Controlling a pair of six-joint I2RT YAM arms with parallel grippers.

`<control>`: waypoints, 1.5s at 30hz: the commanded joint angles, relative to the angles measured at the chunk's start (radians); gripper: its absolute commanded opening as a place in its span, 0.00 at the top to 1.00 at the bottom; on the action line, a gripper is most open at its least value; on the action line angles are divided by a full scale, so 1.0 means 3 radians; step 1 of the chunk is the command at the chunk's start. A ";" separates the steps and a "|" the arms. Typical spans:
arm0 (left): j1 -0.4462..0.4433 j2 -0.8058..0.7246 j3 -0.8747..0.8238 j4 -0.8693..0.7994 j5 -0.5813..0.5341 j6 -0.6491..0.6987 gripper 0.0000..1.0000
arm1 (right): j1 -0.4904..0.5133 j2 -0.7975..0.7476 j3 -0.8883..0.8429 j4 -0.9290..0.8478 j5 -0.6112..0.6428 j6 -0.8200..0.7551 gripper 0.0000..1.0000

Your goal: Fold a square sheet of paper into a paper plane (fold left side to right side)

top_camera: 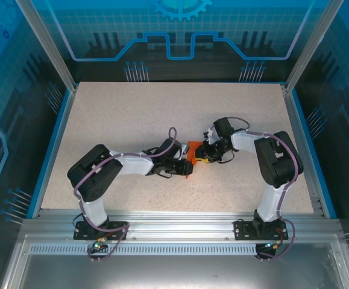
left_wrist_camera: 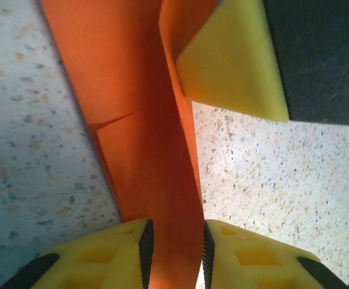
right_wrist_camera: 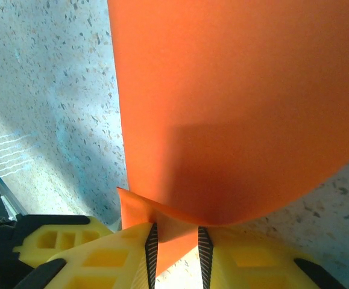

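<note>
Standing by the rig, I see both arms reaching into the middle of the speckled table (top_camera: 162, 114). The orange-red sheet of paper (top_camera: 193, 155) sits between them there, partly lifted instead of lying flat.

The right gripper (top_camera: 203, 158) comes at it from the right. In its wrist view a corner of the sheet (right_wrist_camera: 240, 108) runs down into the slim gap between its fingers (right_wrist_camera: 152, 247), and the rest billows up and over in a curve. That looks to me like a pinch on the paper's edge.

The left gripper (top_camera: 185, 170) meets it from the left. Its fingers (left_wrist_camera: 144, 244) stand narrowly apart with a band of the sheet (left_wrist_camera: 138, 120) running through the gap. I cannot tell whether the pads bite the paper or merely straddle it. One yellow finger (left_wrist_camera: 234, 66) of the right gripper presses against the paper further along, and a faint crease line crosses the orange surface near there.

My reading is that the left-to-right fold is under way, with the flap up but not yet laid down and creased.

To do it well:
- One side should stay anchored while the raised flap is carried over slowly.
- The paper must not buckle or slide on the smooth tabletop.
- The moving edge wants to land squarely on the far edge before anything is pressed.
- The crease should be set with a flat, sweeping push, not a jab.

Thin paper like this will spring back or skew if it is let go too soon.
</note>
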 commanded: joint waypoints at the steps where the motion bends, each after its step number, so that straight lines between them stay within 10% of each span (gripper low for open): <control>1: 0.0089 -0.0123 -0.0017 0.0035 0.0139 -0.0063 0.66 | 0.0055 0.0056 0.0076 -0.0007 -0.0005 -0.0018 0.73; 17: 0.0260 0.0248 0.0470 -0.0037 0.0351 -0.0031 0.62 | 0.0054 0.0031 0.0090 -0.0049 0.0008 -0.0021 0.72; 45: 0.0418 0.0225 0.0198 0.0269 0.0283 -0.0256 0.97 | -0.0100 -0.0349 0.0004 -0.0175 0.0153 -0.0144 0.62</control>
